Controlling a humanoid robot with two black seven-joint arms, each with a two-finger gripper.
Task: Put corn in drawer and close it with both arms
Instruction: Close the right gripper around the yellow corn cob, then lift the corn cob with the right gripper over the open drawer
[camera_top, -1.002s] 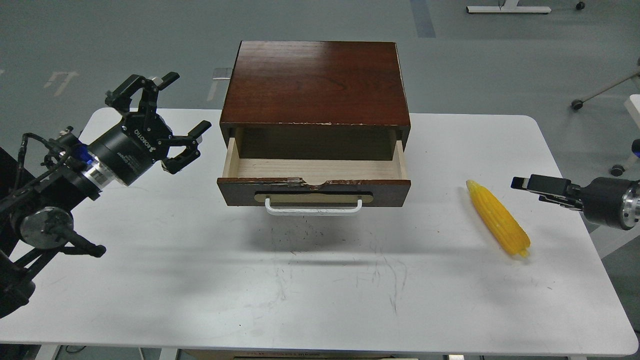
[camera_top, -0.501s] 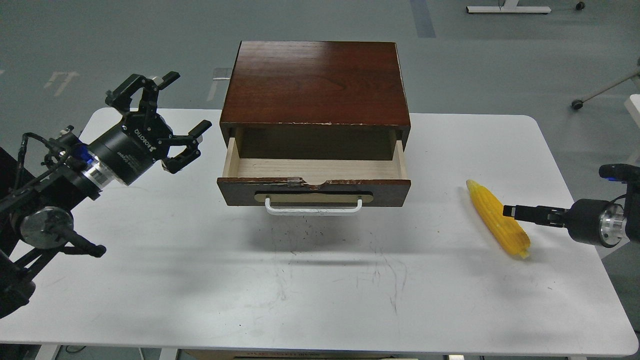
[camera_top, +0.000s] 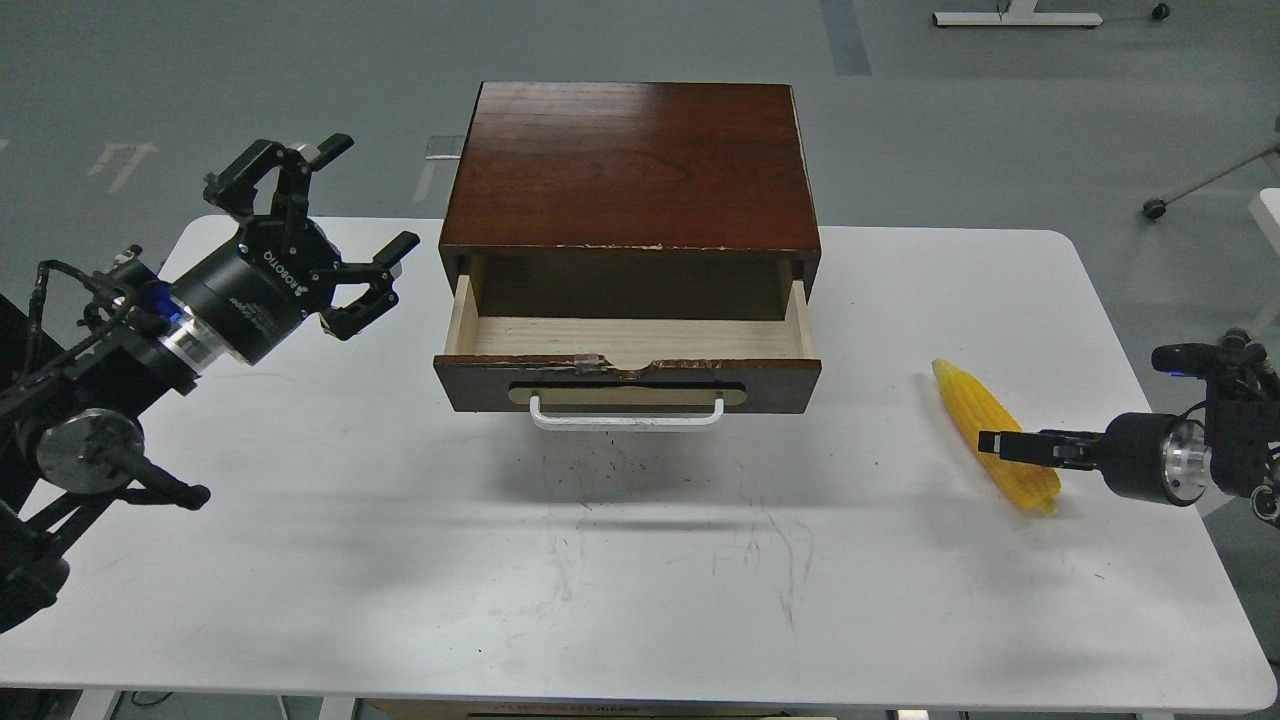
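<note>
The yellow corn (camera_top: 968, 402) lies on the white table (camera_top: 400, 560) at the right, slanting from upper left to lower right. My right gripper (camera_top: 992, 442) comes in from the right edge, seen thin and side-on, its tip over the lower half of the corn; I cannot tell whether it touches or holds it. The drawer (camera_top: 628, 383) stands pulled open with its pale wood inside empty and its white handle (camera_top: 627, 416) facing me. My left gripper (camera_top: 345, 220) is open and empty, raised left of the cabinet (camera_top: 630, 165).
The dark wooden cabinet sits at the back middle of the table. Chair bases and wheels (camera_top: 1155, 208) stand on the grey floor beyond the table at the right. The table front shows scuff marks (camera_top: 760, 540).
My right gripper has moved down and to the left, from beside the corn to over its lower half. My left gripper has barely moved. The corn has not moved.
</note>
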